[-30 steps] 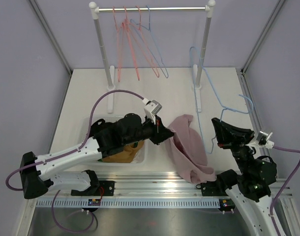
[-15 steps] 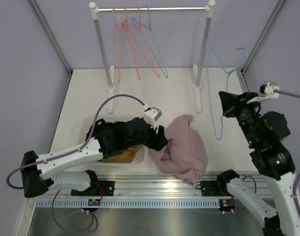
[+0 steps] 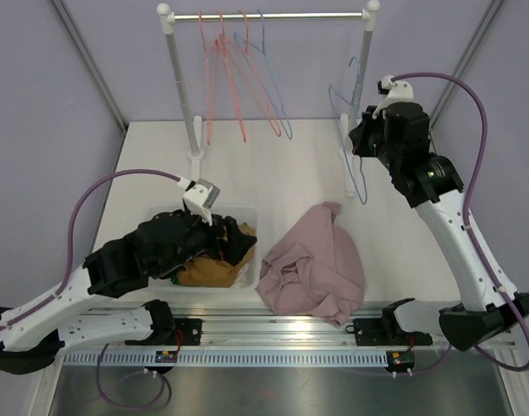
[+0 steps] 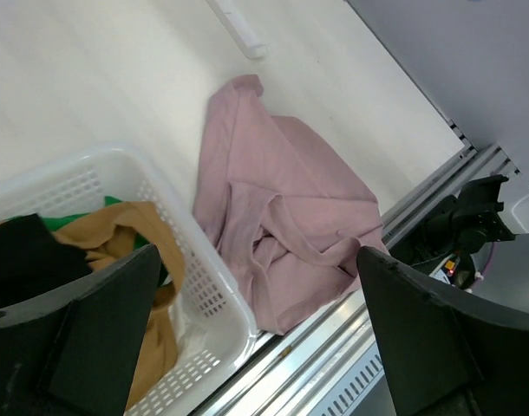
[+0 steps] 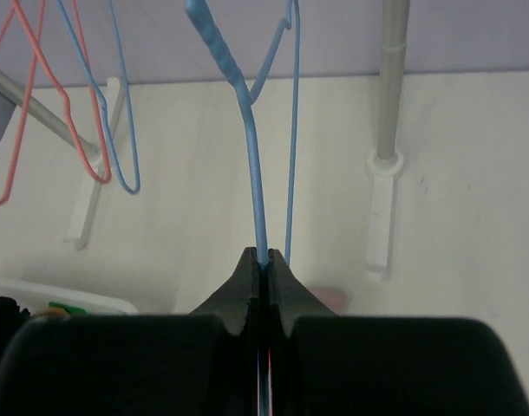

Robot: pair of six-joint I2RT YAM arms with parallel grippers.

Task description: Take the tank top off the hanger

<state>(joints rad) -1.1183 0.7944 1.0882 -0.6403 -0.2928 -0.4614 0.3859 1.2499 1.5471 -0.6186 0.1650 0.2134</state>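
Tank top (image 3: 312, 264) lay on the tabletop (image 3: 160, 165), soft and light; a bunched fold looked best to grab. Left pincer (image 4: 257, 260) was wide open, empty. Right pincer (image 5: 264, 260) pinched the hanger (image 5: 251, 173).

No lettering, label, brand mark or number is being shown legibly in any view. Nothing readable is being carried on the tank top (image 3: 321, 260), the blue hanger (image 5: 249, 147) or the white basket (image 4: 211, 284).
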